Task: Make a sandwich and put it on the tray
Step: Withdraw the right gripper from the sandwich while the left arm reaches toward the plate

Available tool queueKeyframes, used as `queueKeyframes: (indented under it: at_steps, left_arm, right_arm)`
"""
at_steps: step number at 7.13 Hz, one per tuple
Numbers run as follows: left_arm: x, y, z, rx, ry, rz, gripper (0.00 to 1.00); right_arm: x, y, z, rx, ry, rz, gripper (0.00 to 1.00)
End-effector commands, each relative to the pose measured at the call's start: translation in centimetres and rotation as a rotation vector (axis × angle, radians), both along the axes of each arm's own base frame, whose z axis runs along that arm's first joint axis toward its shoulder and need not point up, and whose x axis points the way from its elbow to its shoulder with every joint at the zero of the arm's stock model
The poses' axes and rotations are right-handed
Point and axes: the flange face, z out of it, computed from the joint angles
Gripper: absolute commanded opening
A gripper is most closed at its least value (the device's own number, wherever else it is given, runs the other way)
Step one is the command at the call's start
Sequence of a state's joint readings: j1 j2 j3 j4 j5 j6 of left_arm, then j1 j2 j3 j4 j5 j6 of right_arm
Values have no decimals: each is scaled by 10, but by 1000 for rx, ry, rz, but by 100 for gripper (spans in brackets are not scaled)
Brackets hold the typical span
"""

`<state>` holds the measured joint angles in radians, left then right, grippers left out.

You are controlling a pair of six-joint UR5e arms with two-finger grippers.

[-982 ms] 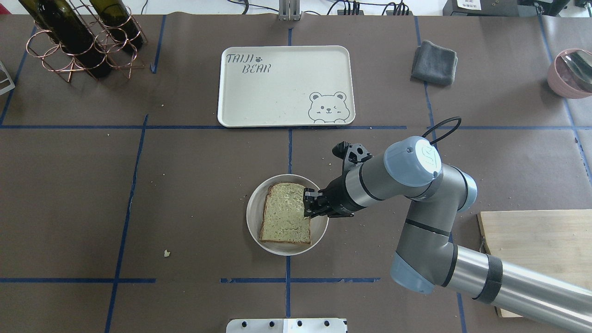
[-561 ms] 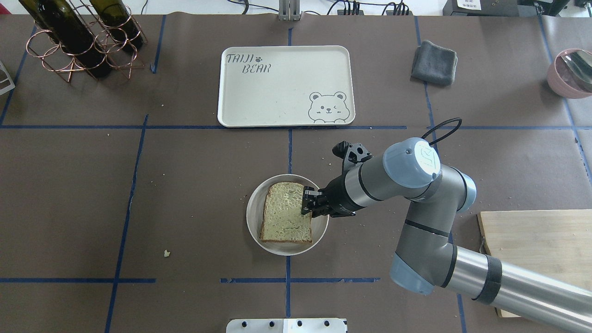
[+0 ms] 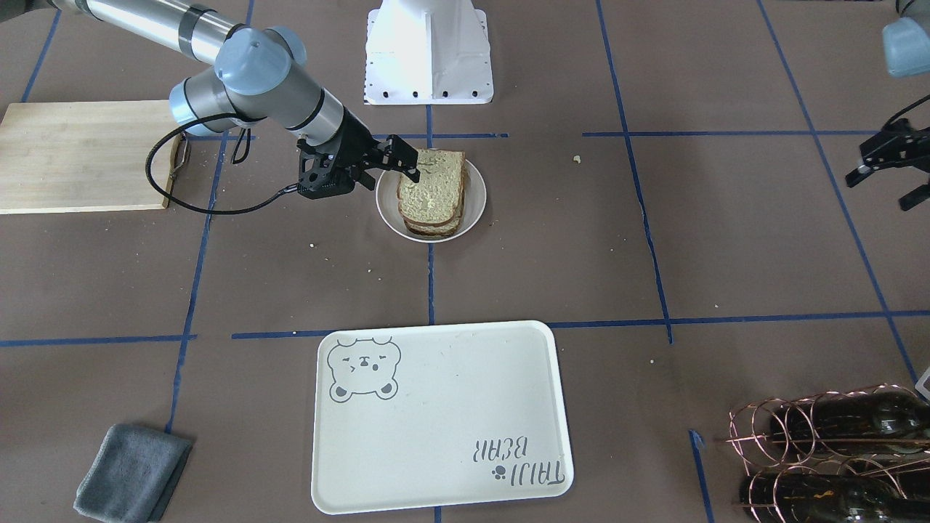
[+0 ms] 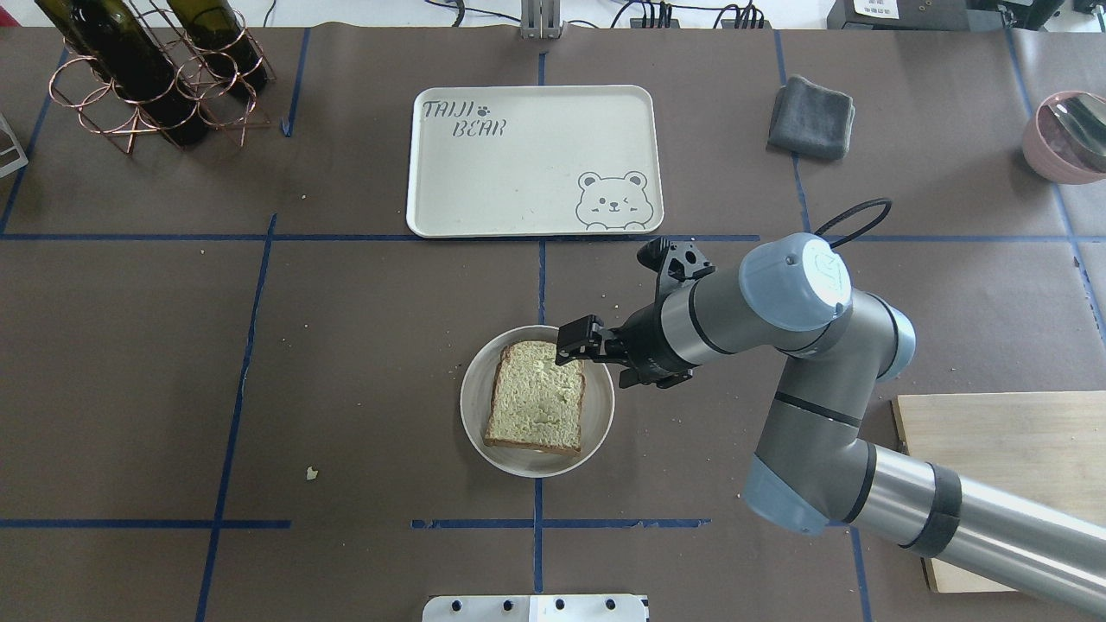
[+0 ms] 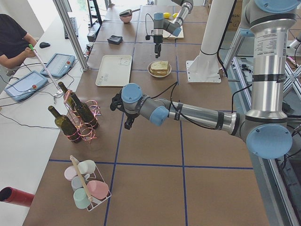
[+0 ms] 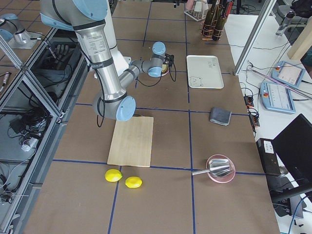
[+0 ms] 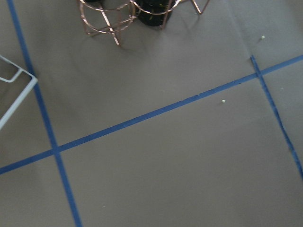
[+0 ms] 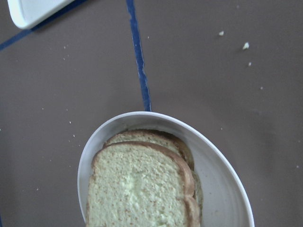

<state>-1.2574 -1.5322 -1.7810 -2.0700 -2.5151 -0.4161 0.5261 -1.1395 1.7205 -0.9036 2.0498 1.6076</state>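
Observation:
Two slices of bread lie stacked on a small round white plate at the table's middle; they also show in the front view and the right wrist view. No egg shows. My right gripper hovers open and empty just above the stack's far right corner, touching nothing; in the front view it is at the stack's left. The cream tray lies bare beyond the plate. My left gripper hangs open and empty far off, near the wine rack.
A wooden cutting board lies to the right of the right arm. A grey cloth and a pink bowl are at the far right. A copper rack with wine bottles stands at the far left. Two lemons lie past the board.
My right gripper has left the bread's right edge and moved up and away toward the tray. The top slice now lies flat on the stack.

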Motion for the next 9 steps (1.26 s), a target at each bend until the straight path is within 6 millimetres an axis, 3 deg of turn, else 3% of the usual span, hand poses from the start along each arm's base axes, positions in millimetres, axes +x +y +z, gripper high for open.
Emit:
queueKeyframes:
  at_steps: [1, 2, 3, 4, 5, 7, 9]
  left_arm:
    - [132, 22, -74, -202, 162, -14, 85]
    - [209, 31, -115, -324, 178, -63, 82]
    - [278, 55, -145, -354, 185, -78, 82]
    - [332, 78, -168, -389, 180, -86, 79]
    - [370, 102, -183, -371, 171, -89, 75]
    - [422, 114, -195, -404, 153, -106, 62]
    - [440, 127, -205, -403, 158, -76, 46]
  right_arm:
    - [66, -11, 7, -41, 64, 72, 100]
    - [96, -16, 29, -63, 95, 101, 100]
    - [119, -20, 48, -74, 117, 125, 100]
    - [137, -19, 74, -95, 147, 134, 100]
    - [142, -21, 76, -83, 150, 138, 100]
    - [144, -25, 80, -79, 156, 142, 100]
    - [143, -25, 80, -77, 156, 142, 100]
